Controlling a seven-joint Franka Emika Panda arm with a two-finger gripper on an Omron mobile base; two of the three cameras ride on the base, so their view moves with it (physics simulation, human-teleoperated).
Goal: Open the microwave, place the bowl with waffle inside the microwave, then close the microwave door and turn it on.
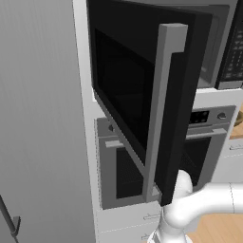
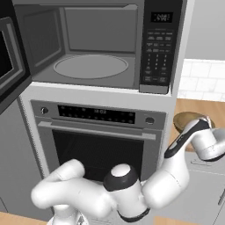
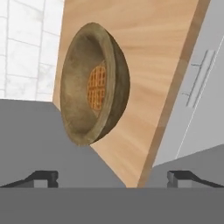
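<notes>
Microwave door [image 1: 142,90] swung wide on its left hinge, long grey handle [image 1: 161,109] jutting toward the base; microwave [image 2: 92,44] cavity exposed, turntable [image 2: 90,66] bare. Bowl [image 3: 94,83] resting on the wooden counter [image 3: 148,65] to the right of the oven stack, waffle [image 3: 97,87] lying in its hollow; in the right base view, only the bowl's rim peeking past the forearm. Hand [image 3: 111,177] spread fully apart, holding nothing, a short way off from the bowl with the rolled view making the bowl look tipped on its side.

Judged risks from here:
- Closing on the thick rounded wall instead of pinching across the rim: likely to squirt the bowl sideways along the counter.
- Coming in too flat: a fingertip [image 3: 43,177] could nudge the rim and skid the bowl toward the tiled wall [image 3: 26,48].
- Tilting during the lift: waffle loose in the bowl, apt to slide out.
- Carrying left toward the cavity: elbow already folded low in front of the oven [image 2: 96,127], so a wide swing might clip the oven front or the open door's edge, knocking the door partly shut across the path.
- Clearing the cavity's lower lip too low: bowl base could catch.
</notes>
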